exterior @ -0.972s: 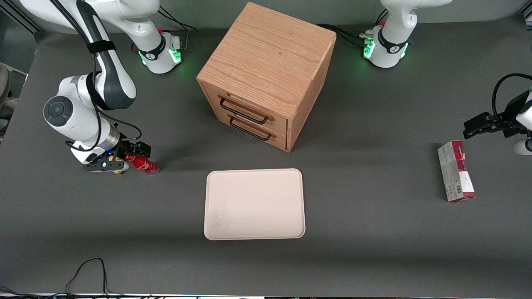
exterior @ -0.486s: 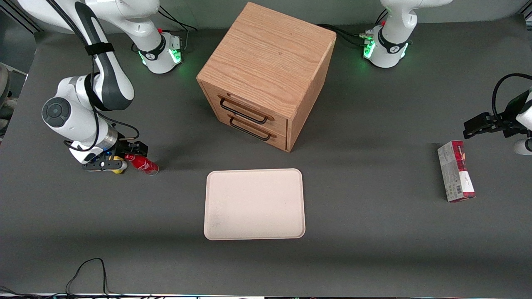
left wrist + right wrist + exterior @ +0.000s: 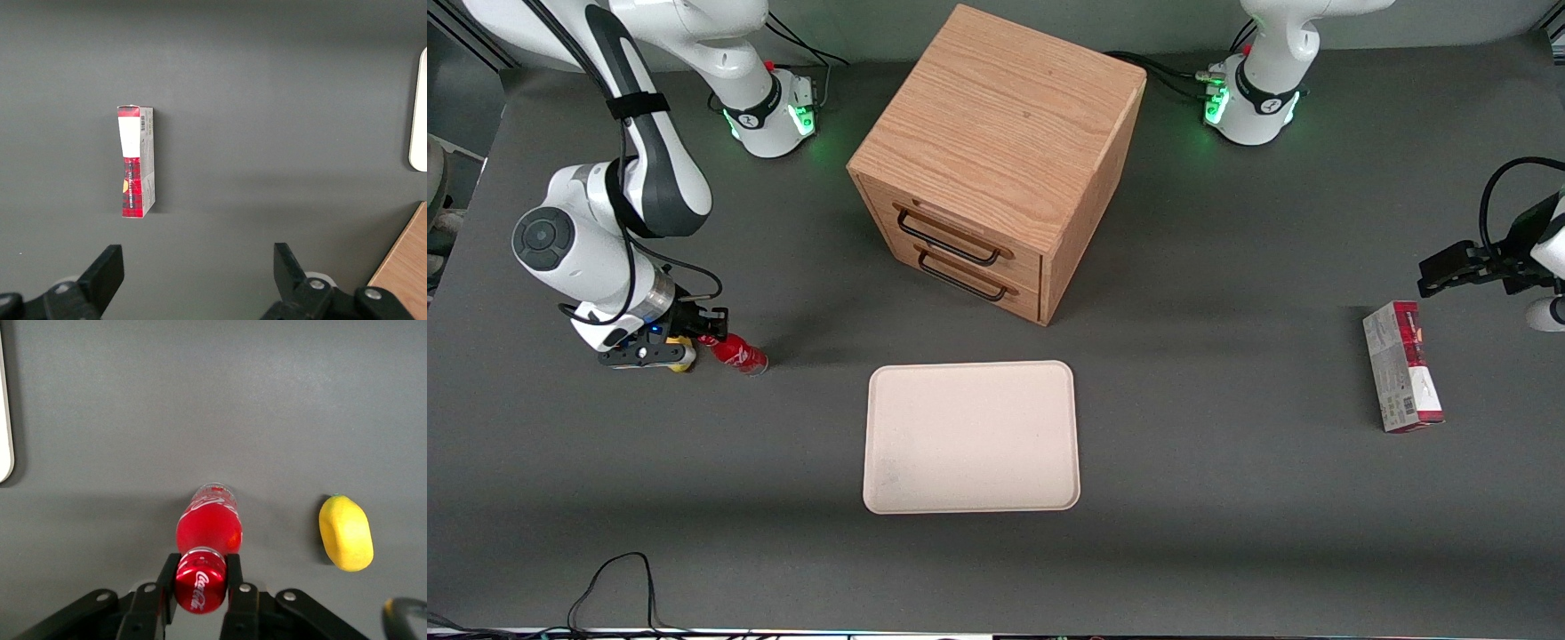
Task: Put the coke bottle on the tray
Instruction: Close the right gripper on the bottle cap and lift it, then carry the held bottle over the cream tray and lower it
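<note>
The coke bottle stands on the table with its red cap pinched between the two fingers of the gripper, which have closed onto it over the last second while the bottle kept its place. With the hold made, lifting looks next. The lemon lies just beside the fingers, the tray well apart and bare.
</note>
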